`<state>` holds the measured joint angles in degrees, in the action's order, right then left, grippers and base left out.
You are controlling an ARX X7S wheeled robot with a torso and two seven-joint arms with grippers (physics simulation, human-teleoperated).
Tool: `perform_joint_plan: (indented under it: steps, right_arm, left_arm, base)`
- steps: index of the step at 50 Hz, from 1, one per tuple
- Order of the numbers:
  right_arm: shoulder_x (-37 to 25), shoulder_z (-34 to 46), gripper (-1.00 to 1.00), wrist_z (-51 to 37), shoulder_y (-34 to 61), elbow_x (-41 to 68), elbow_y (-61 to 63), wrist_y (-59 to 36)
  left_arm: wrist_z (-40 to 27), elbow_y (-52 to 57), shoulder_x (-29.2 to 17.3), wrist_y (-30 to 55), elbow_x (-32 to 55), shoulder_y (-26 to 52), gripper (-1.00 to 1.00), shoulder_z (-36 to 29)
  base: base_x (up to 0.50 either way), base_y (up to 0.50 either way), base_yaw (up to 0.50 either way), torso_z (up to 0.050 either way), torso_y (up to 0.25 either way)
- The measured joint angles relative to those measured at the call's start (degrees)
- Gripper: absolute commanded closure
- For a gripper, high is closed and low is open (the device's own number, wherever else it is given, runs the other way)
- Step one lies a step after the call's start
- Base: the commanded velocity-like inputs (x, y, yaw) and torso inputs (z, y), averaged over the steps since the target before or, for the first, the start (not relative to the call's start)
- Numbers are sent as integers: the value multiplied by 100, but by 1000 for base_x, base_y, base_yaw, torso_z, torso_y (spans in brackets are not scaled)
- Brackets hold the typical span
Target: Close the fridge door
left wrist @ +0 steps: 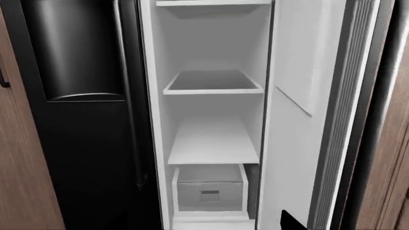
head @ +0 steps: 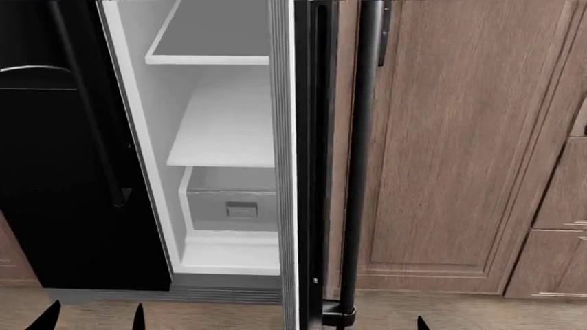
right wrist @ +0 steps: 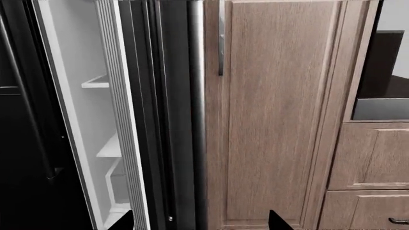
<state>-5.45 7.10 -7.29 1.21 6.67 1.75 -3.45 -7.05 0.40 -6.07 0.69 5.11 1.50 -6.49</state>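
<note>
The fridge door (head: 310, 172) stands wide open, edge-on to me in the head view, with its grey ribbed gasket (head: 282, 172) on the left and its long black handle (head: 367, 137) on the right. The left wrist view shows its white inner liner (left wrist: 300, 72) beside the open compartment. In the right wrist view the door's black edge (right wrist: 166, 120) and handle (right wrist: 197, 96) fill the middle. My left gripper (head: 92, 320) is open, low and in front of the fridge's base. My right gripper (right wrist: 201, 223) is open, its fingertips (right wrist: 278, 221) wide apart, in line with the door's edge and handle, short of touching.
Left of the compartment is a shut black door with a dispenser recess (left wrist: 76, 48). White shelves (head: 225, 134) and a grey drawer (head: 234, 203) sit inside. A brown wood cabinet door (head: 458, 137) with a short handle (right wrist: 221, 43) stands right of the fridge, cabinet drawers (head: 559, 261) beyond it.
</note>
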Motion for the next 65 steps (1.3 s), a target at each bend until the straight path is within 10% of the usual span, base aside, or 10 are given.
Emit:
perform_joint_plan:
  steps: [65]
  right_arm:
    - [-317,316,-100,-327,83,311,-23,24]
  left_arm:
    - [-304,-83,-236,-76,214,106,-100,-373]
  base:
    - [-76,-500,0,0,0]
